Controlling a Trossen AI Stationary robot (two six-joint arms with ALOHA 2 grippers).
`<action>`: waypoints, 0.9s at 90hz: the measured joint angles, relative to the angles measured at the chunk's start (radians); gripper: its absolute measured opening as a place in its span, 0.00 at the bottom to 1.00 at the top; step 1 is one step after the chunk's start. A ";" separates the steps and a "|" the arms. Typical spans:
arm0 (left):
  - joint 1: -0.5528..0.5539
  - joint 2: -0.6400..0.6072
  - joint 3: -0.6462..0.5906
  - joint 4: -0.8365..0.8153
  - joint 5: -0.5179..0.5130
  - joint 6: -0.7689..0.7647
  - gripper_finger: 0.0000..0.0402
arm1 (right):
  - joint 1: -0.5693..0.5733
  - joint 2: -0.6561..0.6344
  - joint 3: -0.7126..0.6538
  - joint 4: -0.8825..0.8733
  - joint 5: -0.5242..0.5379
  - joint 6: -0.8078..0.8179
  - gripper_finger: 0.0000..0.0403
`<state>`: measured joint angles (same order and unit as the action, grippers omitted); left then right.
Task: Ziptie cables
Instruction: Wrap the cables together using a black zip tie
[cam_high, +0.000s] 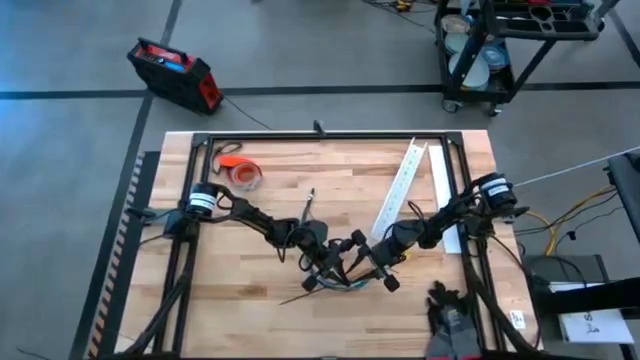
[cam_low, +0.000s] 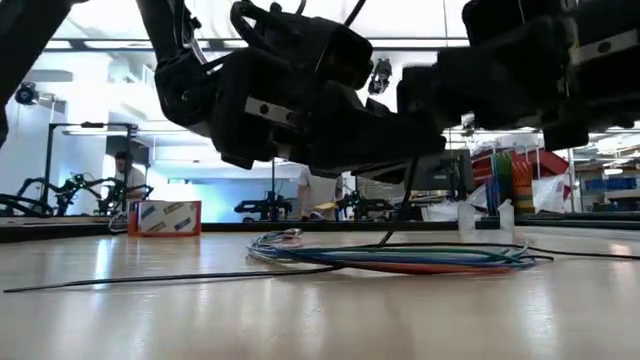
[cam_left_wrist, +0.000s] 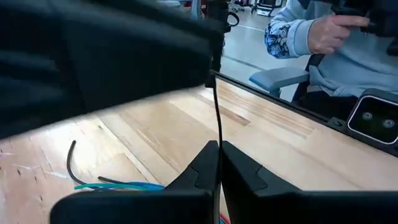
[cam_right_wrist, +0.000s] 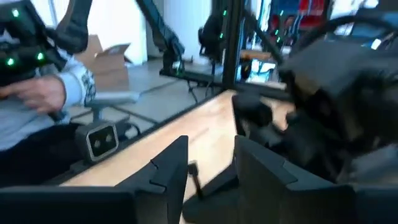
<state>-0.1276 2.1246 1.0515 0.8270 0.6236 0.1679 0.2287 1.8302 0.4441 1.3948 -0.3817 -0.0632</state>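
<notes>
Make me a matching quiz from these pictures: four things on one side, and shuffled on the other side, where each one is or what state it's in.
Things:
1. ziptie
2. cables
3. right gripper
4. orange tape roll

States or places:
A. lying in a flat loop on the table
B. open, holding nothing
C. on the table's far left part, away from both grippers
D. pinched between the shut fingers of the left gripper

Pairs: 1-D, 2-A, 3-B, 4-C
</notes>
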 joint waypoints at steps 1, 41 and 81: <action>0.000 0.000 0.000 0.000 0.001 0.000 0.00 | 0.000 0.001 0.000 0.000 0.000 0.001 0.30; 0.002 0.000 0.000 0.002 0.011 -0.043 0.00 | 0.005 0.006 -0.004 -0.061 -0.009 -0.079 0.27; 0.006 0.000 0.001 0.071 -0.035 -0.151 0.00 | -0.007 0.002 -0.029 -0.022 0.007 -0.173 0.30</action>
<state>-0.1211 2.1246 1.0527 0.8982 0.5882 0.0168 0.2218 1.8323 0.4148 1.3726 -0.3749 -0.2365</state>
